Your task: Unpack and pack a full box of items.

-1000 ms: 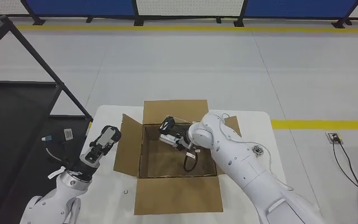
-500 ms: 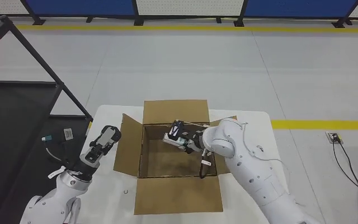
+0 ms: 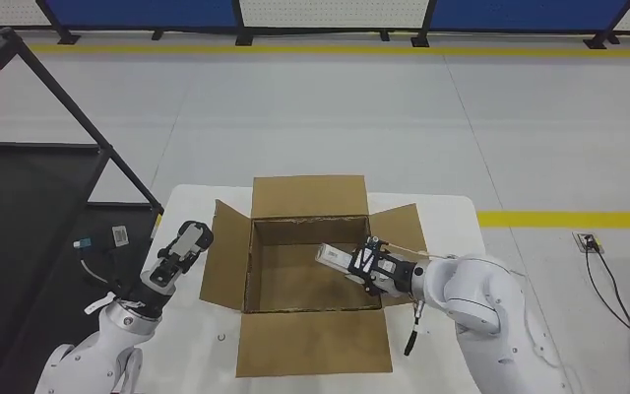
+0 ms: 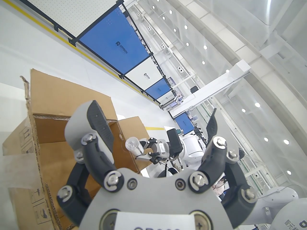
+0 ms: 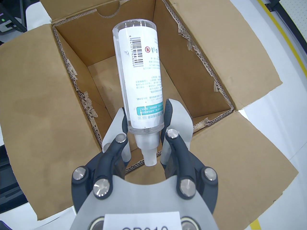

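An open cardboard box stands on the white table, all its flaps folded out. My right gripper is over the box's right part, shut on the neck end of a clear bottle with a white label. In the right wrist view the bottle juts out from the gripper above the box's brown floor. My left gripper hangs open outside the left flap, holding nothing. From the left wrist view its gripper faces the box, with the bottle beyond.
A black metal frame and a dark surface stand to the left of the table. A small grey object lies on the table right of the box. Tagged cables lie near the left edge.
My right gripper has carried the bottle from the back middle of the box toward its right side, the arm swinging out to the right. The left arm has not moved.
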`<action>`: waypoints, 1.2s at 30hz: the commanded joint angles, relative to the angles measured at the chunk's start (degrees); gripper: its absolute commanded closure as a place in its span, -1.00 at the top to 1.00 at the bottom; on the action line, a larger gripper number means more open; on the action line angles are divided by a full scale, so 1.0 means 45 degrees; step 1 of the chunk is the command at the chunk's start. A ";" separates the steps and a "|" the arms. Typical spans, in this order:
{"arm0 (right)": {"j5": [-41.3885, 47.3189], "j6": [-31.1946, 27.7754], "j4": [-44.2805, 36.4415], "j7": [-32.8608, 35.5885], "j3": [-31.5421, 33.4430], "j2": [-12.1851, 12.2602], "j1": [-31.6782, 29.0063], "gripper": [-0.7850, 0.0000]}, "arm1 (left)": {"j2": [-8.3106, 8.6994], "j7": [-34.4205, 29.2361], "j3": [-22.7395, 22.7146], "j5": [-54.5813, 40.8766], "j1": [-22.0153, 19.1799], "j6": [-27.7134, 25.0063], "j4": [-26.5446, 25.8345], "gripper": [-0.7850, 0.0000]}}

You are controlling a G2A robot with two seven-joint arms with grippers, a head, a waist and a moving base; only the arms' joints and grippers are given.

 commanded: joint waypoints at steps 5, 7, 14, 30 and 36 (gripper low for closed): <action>-0.0015 0.0018 0.0014 0.0013 -0.0017 -0.0005 0.0016 -1.00 | 0.0000 0.0000 0.0000 0.0000 0.0000 0.0000 0.0000 1.00; -0.0015 0.0018 0.0014 0.0013 -0.0017 -0.0005 0.0016 -1.00 | 0.0000 0.0000 0.0000 0.0000 0.0000 0.0000 0.0000 1.00; -0.0065 0.0098 -0.0032 -0.0132 -0.0030 0.0001 -0.0048 -1.00 | 0.0000 0.0000 0.0000 0.0000 0.0000 0.0000 0.0000 1.00; -0.0582 0.0107 -0.1974 -0.1453 0.1965 0.0667 -0.1994 -1.00 | 0.0000 0.0000 0.0000 0.0000 0.0000 0.0000 0.0000 1.00; -0.0590 0.0187 -0.2654 -0.1878 0.3104 0.0925 -0.2942 -1.00 | 0.0000 0.0000 0.0000 0.0000 0.0000 0.0000 0.0000 1.00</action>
